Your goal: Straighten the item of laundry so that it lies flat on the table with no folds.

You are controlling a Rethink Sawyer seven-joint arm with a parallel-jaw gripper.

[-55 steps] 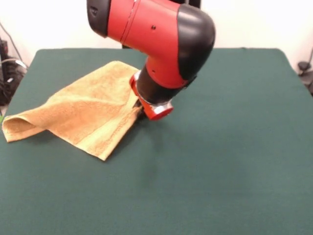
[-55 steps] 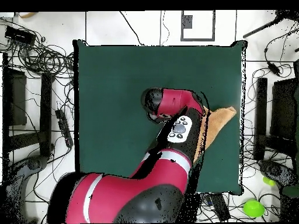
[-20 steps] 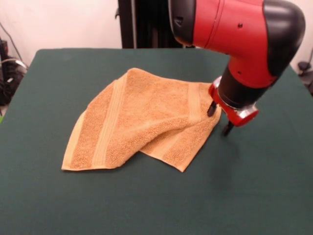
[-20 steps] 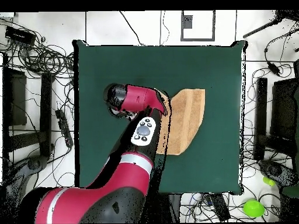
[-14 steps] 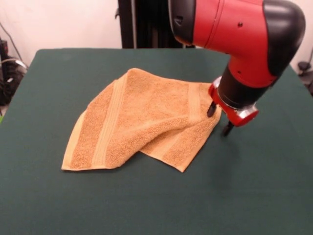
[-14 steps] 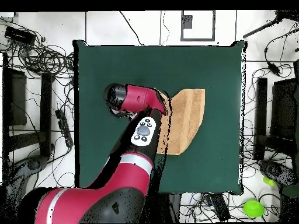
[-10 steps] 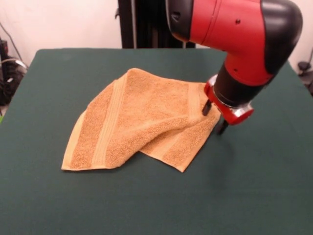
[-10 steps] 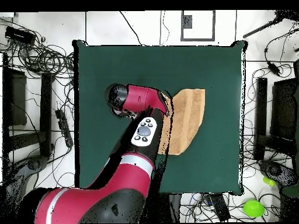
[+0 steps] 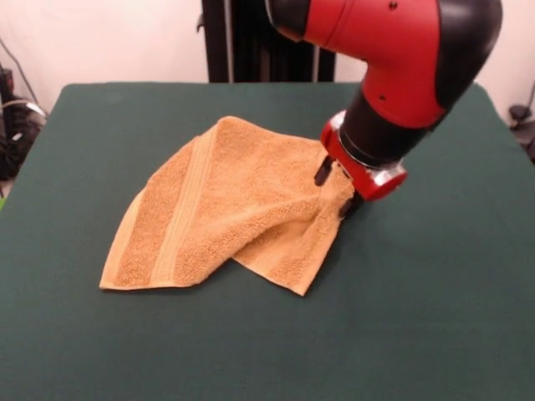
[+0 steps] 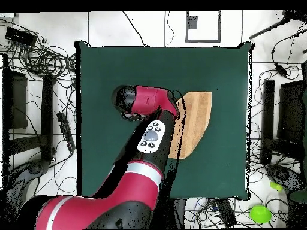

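— Where's the claw (image 9: 337,187)?
— Low over the towel's (image 9: 226,209) right corner, fingers apart on either side of a raised bit of cloth, not clenched.
— And the towel?
— Mid green worktop (image 9: 435,317), doubled over itself, one pale band (image 9: 185,209) showing on top.

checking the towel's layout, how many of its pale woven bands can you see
1 clearly: a band running along the towel's left part in the front view. A second may be hidden under the fold or behind the gripper.
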